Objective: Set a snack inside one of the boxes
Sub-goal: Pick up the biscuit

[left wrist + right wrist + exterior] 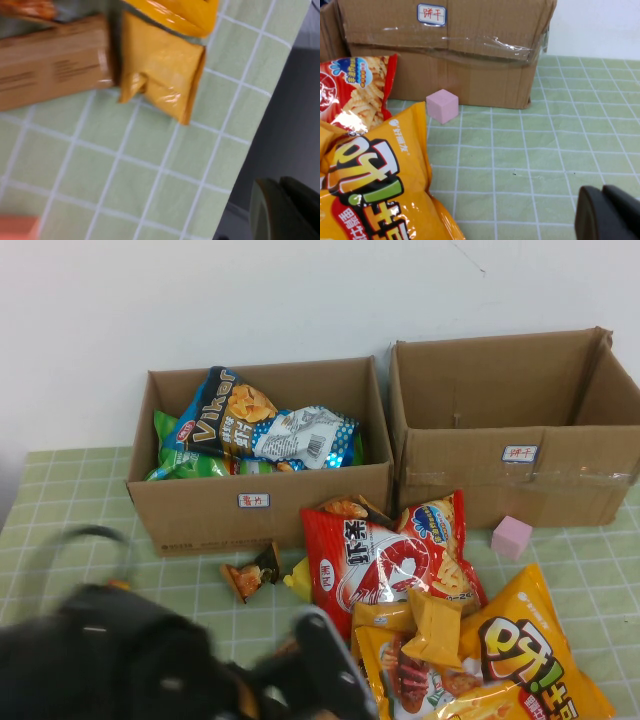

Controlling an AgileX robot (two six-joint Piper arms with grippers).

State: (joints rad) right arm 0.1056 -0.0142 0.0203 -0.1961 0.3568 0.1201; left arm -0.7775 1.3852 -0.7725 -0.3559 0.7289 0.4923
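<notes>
The snack [247,577], a small dark brown and orange crinkled packet, lies on the green checked table just in front of the left cardboard box [200,510], which holds several snack bags. The right cardboard box [500,475] looks empty. My left arm is a dark blur at the bottom left of the high view. Its gripper [322,645] is near the table's front edge, below and right of the snack and apart from it. In the left wrist view the left gripper [280,187] is shut and empty. The snack does not show there. My right gripper [602,192] is shut and empty, high over bare table in front of the right box [470,55].
A big red bag [385,560] and yellow-orange bags [520,650] lie at centre right, with a small yellow packet [433,625] on top. A pink cube [511,537] sits by the right box, also in the right wrist view [442,105]. The left wrist view shows a yellow packet [160,67] near the table edge.
</notes>
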